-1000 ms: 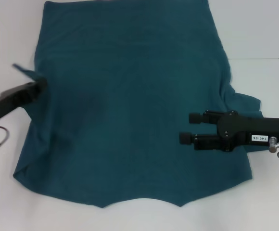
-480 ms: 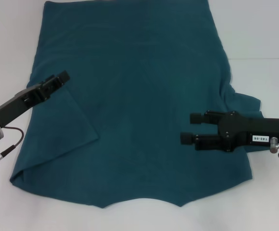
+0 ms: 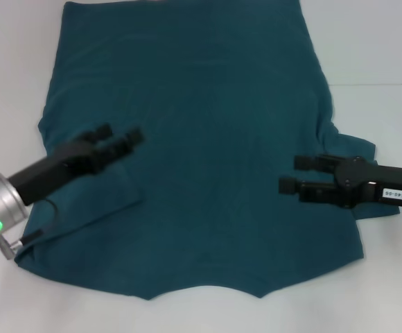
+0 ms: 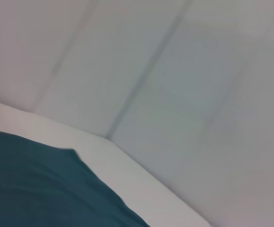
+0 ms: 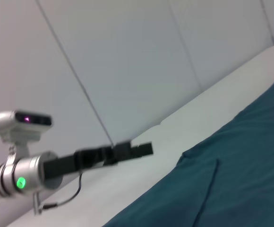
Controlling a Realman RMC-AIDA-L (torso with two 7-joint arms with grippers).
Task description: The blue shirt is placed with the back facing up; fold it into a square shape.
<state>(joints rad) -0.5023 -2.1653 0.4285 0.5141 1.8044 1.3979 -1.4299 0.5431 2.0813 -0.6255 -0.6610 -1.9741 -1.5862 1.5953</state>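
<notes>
From the head: blue shirt (image 3: 187, 152) flat on the table (image 3: 381, 41), left sleeve now folded in; left gripper (image 3: 120, 141) parted, empty, swung inward above it; right gripper (image 3: 296, 174) parted, empty, pulled back rightward over the right side. Left wrist: only shirt edge (image 4: 42, 189), table and wall panels. Right wrist: left gripper (image 5: 141, 149) aloft, clear of cloth (image 5: 231, 175) — right sleeve likely next.
</notes>
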